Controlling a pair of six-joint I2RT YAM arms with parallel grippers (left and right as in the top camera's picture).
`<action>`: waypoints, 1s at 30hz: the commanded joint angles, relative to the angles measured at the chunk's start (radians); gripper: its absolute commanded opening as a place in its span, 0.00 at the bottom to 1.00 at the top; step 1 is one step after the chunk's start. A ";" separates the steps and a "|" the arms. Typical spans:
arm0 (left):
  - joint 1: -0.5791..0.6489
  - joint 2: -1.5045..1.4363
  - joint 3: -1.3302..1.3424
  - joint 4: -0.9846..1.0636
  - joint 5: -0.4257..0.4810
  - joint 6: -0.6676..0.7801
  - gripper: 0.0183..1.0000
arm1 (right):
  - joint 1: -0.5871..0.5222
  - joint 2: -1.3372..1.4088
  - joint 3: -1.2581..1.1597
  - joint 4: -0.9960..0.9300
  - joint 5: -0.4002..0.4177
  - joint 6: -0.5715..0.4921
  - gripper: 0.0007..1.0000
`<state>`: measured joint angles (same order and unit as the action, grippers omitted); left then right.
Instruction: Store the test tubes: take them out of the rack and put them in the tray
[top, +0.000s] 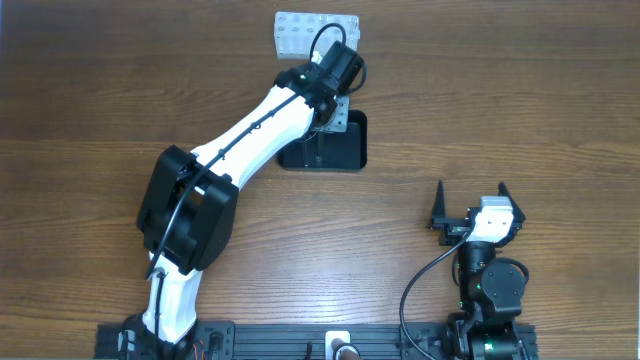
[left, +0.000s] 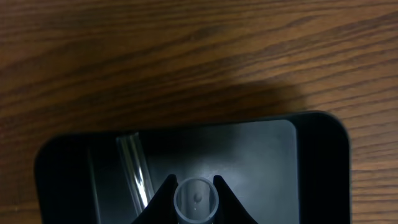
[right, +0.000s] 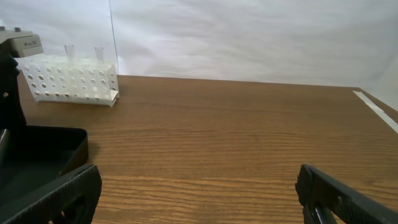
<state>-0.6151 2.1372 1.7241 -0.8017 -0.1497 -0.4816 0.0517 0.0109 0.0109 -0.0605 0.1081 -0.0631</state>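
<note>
The wooden table carries a black tray near its middle, with a white rack just beyond it. The left arm stretches across to the tray. There the left gripper hangs with its jaws clamped on 1 test tube, seen end-on, its round mouth squarely between the 2 fingers and above the tray floor. 1 loose tube lies on that floor just beside it. The right gripper rests near its base, jaws wide apart. 2 tubes stand upright in the rack.
</note>
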 joint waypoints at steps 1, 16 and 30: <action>0.004 0.006 -0.039 -0.012 -0.021 -0.059 0.02 | -0.005 -0.006 -0.006 -0.003 0.005 0.002 0.99; 0.038 0.006 -0.069 0.008 -0.025 -0.058 0.25 | -0.005 -0.006 -0.006 -0.003 0.005 0.002 0.99; 0.112 -0.357 -0.069 0.106 -0.267 0.055 0.90 | -0.005 -0.006 -0.006 -0.003 0.005 0.002 0.99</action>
<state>-0.5690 1.9869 1.6489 -0.7452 -0.3180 -0.5270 0.0517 0.0109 0.0109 -0.0605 0.1081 -0.0628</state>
